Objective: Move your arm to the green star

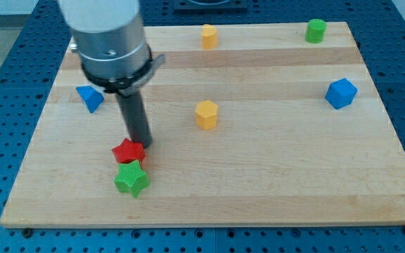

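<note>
green star (131, 179): sits low on the view's left of the counter (273, 183), close to the bottom edge. Lies flat, all points visible, nothing on top of it.
red star (129, 150): directly above the green star in the view; the two look touching or just short of it, can't tell which.
my tip (141, 143): at the red star's upper right edge, touching or just beside it. The red star stands between my tip and the target on a straight line.
fingers: none on this rig, only the rod, so nothing to be apart, together or clamped.
step: approach, not yet done; my tip is near the green star but not at it.
how to do it well: my read is that a straight slide down the view would shove the red star into the green one and knock the target away. Better to skirt the red star on the view's right, then close in on the green star's right side. Slow at the end so the target stays put.
risk: the star points catch easily, so a glancing touch could spin it.
other blocks: blue block (89, 98) up left, yellow block (206, 114) mid counter, second yellow block (209, 35) and green block (316, 30) at the top, second blue block (341, 93) at right. All well apart from the path.
</note>
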